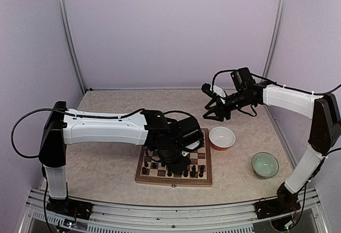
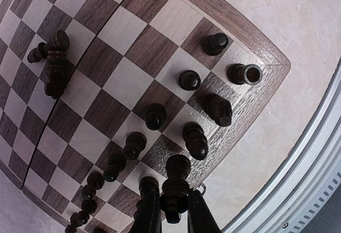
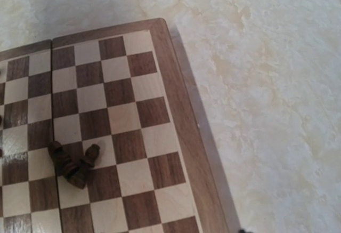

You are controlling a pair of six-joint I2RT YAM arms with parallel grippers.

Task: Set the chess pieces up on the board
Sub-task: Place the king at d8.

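**Piece coming down onto the board's near row**

Chess pieces [image 2: 155,115] are standing in two ranks along the edge of the board [image 1: 173,181] that faces the arm bases. Small ones are lining the second row, and bigger ones are filling the edge row out to one corner. A few toppled pieces [image 2: 55,65] are lying together near the board's middle. The board itself is sitting close to the worktop's near edge, roughly midway between the two bases.

The left arm [image 1: 106,129] is reaching over the board. Its jaws are clamped tight on a tall dark piece [image 2: 177,182], which is hanging over the edge row near the small clasp [image 2: 202,190] on the board's border. Whether its base is touching the wood is not clear.

To place it well, the arm should be lowering it straight and upright onto the middle of the free square. A neighbouring piece [image 2: 194,139] is standing just beside, so any sideways drift is risking a knock. The jaws should be parting only slightly once the base is resting flat, then rising straight up.

The right arm [image 1: 287,99] is hanging above the worktop's far right part, well apart from the board. How wide its jaws are standing I cannot tell, and nothing is showing in them. A white bowl [image 1: 222,137] is sitting near the board's far right corner, and a green bowl [image 1: 265,165] is sitting toward the worktop's near right corner.
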